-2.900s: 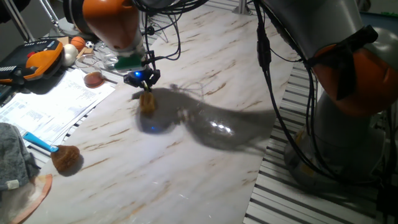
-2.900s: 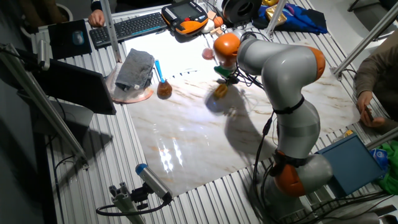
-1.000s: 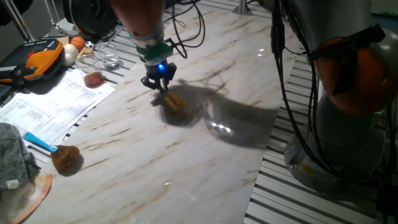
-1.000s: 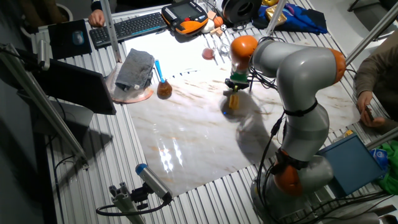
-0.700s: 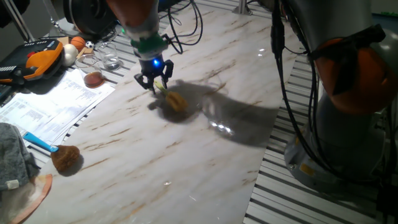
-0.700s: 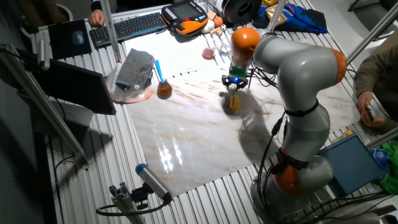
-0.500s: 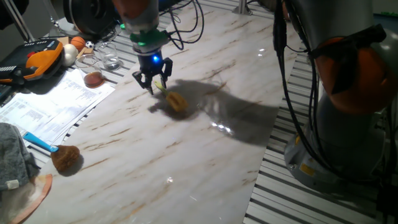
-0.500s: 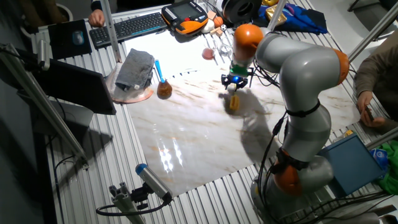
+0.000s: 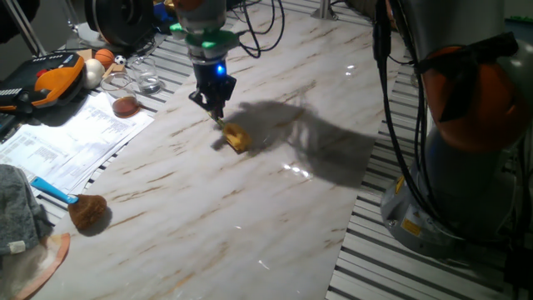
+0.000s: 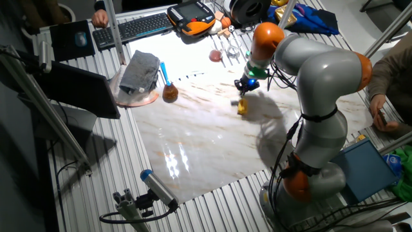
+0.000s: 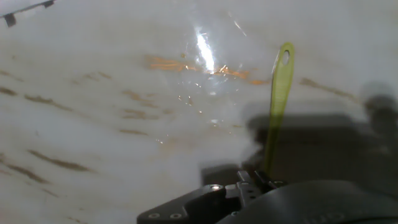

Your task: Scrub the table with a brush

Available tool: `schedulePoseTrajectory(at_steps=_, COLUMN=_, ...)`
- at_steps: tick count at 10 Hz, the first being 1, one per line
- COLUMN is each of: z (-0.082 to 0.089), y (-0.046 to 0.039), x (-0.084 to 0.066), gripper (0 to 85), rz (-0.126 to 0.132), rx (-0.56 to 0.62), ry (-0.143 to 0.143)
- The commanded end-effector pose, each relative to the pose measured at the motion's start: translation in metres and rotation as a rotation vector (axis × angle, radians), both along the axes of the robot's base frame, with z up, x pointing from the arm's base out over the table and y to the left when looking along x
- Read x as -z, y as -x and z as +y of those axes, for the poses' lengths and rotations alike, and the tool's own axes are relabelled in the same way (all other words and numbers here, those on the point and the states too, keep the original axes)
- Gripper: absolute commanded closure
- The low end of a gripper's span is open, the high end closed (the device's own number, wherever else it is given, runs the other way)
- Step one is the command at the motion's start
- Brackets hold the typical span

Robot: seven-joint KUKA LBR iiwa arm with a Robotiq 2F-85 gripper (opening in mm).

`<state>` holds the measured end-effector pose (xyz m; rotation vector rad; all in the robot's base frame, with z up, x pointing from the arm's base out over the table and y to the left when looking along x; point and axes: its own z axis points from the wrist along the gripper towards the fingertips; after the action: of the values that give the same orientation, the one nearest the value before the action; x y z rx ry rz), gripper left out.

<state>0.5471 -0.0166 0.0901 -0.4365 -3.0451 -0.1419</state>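
Observation:
The brush lies on the white marble-look table [image 9: 250,217], its yellow head [image 9: 236,138] down on the top and its thin pale green handle pointing up towards my gripper [image 9: 215,108]. My gripper is at the handle, and its fingers are closing on it. The other fixed view shows the gripper [image 10: 246,86] above the brush [image 10: 242,107] on the table [image 10: 193,142]. In the hand view the green handle [image 11: 278,106] runs out from between my fingers above the glossy table [image 11: 93,93]; the head is hidden.
A fluffy brown brush with a blue handle [image 9: 87,211] lies at the table's left edge, next to a grey cloth [image 9: 17,208] and papers [image 9: 75,137]. An orange pendant [image 9: 50,75] and glassware [image 9: 146,79] sit behind. My arm's base [image 9: 466,167] stands at the right.
My gripper let go of the brush, rose off it and turned while shifting slightly right. The brush now is on the table, with my fingers closing on its handle.

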Motion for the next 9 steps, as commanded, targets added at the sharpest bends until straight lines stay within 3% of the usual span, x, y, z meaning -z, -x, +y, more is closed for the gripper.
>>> schedulePoseTrajectory(at_steps=1, z=-0.005, y=0.0002, x=-0.002, gripper=85.0, rz=0.014, rx=-0.095, ry=-0.005)
schedulePoseTrajectory(at_steps=2, z=-0.007, y=0.0015, x=-0.004, gripper=85.0, rz=0.015, rx=-0.1, ry=-0.011)
schedulePoseTrajectory(at_steps=4, z=-0.006, y=0.0039, x=-0.005, gripper=85.0, rz=0.0, rx=-0.121, ry=0.028)
schedulePoseTrajectory(at_steps=5, z=-0.015, y=0.0037, x=-0.01, gripper=85.0, rz=0.005, rx=-0.137, ry=0.027)
schedulePoseTrajectory(at_steps=6, z=-0.02, y=0.0036, x=-0.011, gripper=85.0, rz=0.012, rx=-0.141, ry=0.006)
schedulePoseTrajectory(at_steps=9, z=-0.019, y=0.0033, x=-0.01, gripper=85.0, rz=0.009, rx=-0.131, ry=0.016)
